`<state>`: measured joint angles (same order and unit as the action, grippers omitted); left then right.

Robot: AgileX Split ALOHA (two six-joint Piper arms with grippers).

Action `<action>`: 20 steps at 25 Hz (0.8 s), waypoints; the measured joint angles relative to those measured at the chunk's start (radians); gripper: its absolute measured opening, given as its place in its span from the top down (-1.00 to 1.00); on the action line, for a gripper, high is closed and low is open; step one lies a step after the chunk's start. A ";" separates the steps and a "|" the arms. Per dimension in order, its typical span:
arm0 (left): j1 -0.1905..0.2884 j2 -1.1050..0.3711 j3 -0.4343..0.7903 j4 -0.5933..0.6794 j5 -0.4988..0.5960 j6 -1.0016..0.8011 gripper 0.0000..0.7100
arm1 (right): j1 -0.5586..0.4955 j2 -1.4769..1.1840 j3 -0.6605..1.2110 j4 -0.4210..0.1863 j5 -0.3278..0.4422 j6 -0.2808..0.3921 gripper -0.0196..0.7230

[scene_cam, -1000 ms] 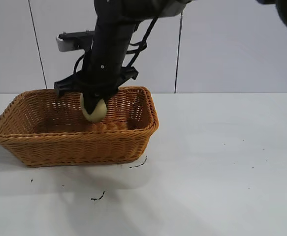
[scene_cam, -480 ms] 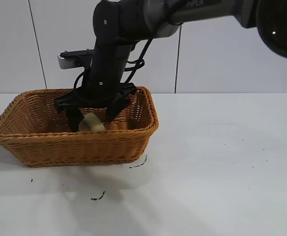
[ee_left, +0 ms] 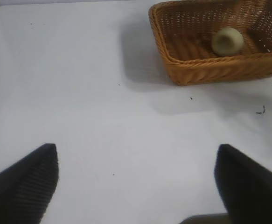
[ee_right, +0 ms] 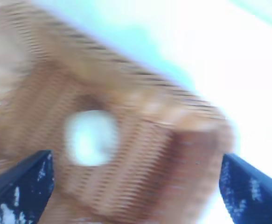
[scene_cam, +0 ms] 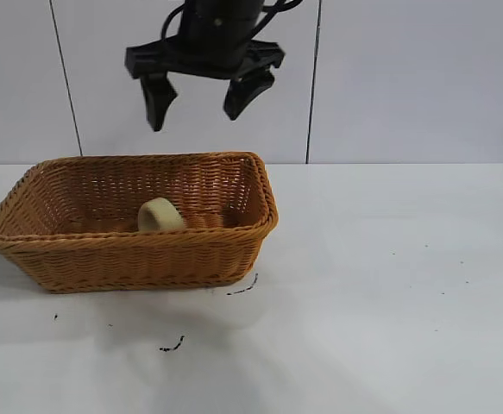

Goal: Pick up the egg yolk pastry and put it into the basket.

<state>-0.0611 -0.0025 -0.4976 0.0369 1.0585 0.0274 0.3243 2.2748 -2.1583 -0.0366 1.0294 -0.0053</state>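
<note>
One egg yolk pastry [scene_cam: 160, 215], pale yellow-green and round, lies inside the one orange-brown wicker basket [scene_cam: 61, 259], at the left centre of the exterior view. No writing can be read. The right gripper [scene_cam: 201, 93] hangs above the basket, spread wide and holding nothing. The left gripper [ee_left: 136, 179] is also spread apart over the white table [ee_left: 80, 93].

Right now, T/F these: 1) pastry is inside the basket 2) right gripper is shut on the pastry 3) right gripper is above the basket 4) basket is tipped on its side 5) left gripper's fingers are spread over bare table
1) True: the egg yolk pastry lies inside the basket.
2) False: the right gripper is open and empty, clear of the pastry.
3) True: it hangs above the basket.
4) False: the basket stands upright on the table.
5) True: the left gripper is open over bare table, apart from the basket.
</note>
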 joint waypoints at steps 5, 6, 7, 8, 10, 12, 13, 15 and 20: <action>0.000 0.000 0.000 0.000 0.000 0.000 -0.95 | -0.177 0.000 0.000 0.029 0.057 -0.001 -0.92; 0.000 0.000 0.000 0.000 0.000 0.000 -0.95 | -0.202 0.000 0.000 0.037 0.073 -0.001 -0.92; 0.000 0.000 0.000 0.000 0.000 0.000 -0.95 | -0.230 0.000 0.000 0.037 0.087 -0.001 -0.92; 0.000 0.000 0.000 0.000 0.000 0.000 -0.95 | -0.250 0.000 0.000 0.042 0.105 -0.001 -0.92; 0.000 0.000 0.000 0.000 0.000 0.000 -0.95 | -0.270 0.000 0.000 0.042 0.125 -0.001 -0.92; 0.000 0.000 0.000 0.000 0.000 0.000 -0.95 | -0.305 0.000 0.000 0.043 0.171 -0.001 -0.92; 0.000 0.000 0.000 0.000 0.000 0.000 -0.95 | -0.307 0.000 0.000 0.043 0.176 -0.001 -0.92; 0.000 0.000 0.000 0.000 0.000 0.000 -0.95 | -0.310 0.000 0.000 0.043 0.176 -0.001 -0.92; 0.000 0.000 0.000 0.000 0.000 0.000 -0.95 | -0.310 -0.024 0.038 0.046 0.175 -0.001 -0.92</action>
<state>-0.0611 -0.0025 -0.4976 0.0369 1.0585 0.0274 0.0147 2.2504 -2.1207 0.0096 1.2041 -0.0061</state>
